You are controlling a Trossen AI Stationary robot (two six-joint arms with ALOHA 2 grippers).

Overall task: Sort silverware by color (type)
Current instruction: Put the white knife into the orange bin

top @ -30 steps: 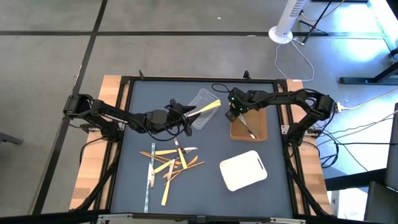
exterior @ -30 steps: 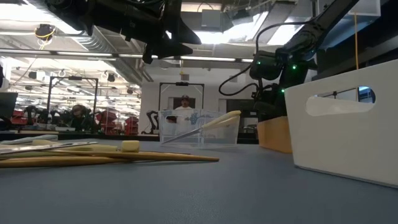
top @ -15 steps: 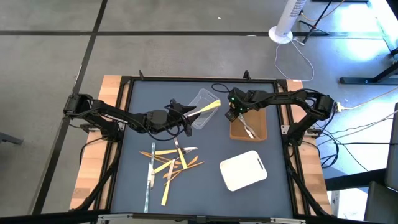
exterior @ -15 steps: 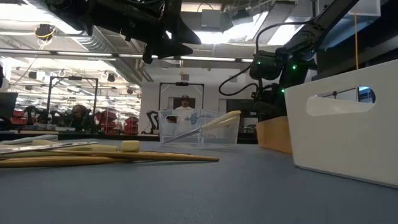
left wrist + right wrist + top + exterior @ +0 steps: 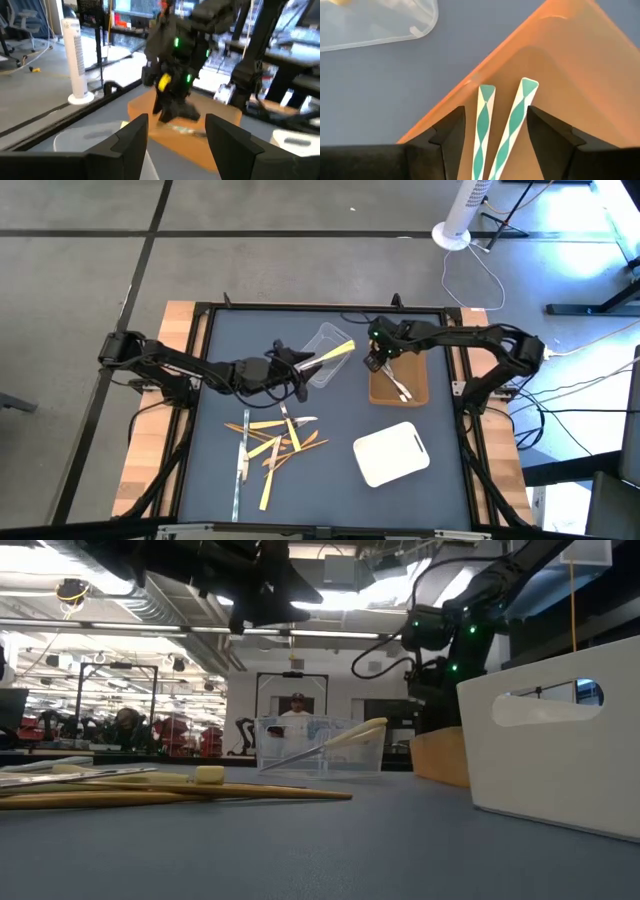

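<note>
The silverware lies in a loose pile point(image 5: 270, 445) at the table's near left: pale yellow, silver and orange-brown sticks, also in the low view point(image 5: 150, 785). One pale yellow utensil point(image 5: 338, 352) leans out of the clear tub point(image 5: 322, 360). Two shiny utensils point(image 5: 485, 120) lie in the brown tray point(image 5: 412, 385). My right gripper point(image 5: 378, 362) is open above the tray's far left corner, its fingers on either side of those two handles and clear of them. My left gripper point(image 5: 300, 368) is open and empty, raised beside the tub's left side.
A white tray point(image 5: 392, 453) stands near the table's near right and fills the right of the low view point(image 5: 560, 740). The black frame rail point(image 5: 320, 308) runs around the dark mat. Bare mat lies between the pile and the white tray.
My right gripper has risen a little over the brown tray. Its fingers stay open.
</note>
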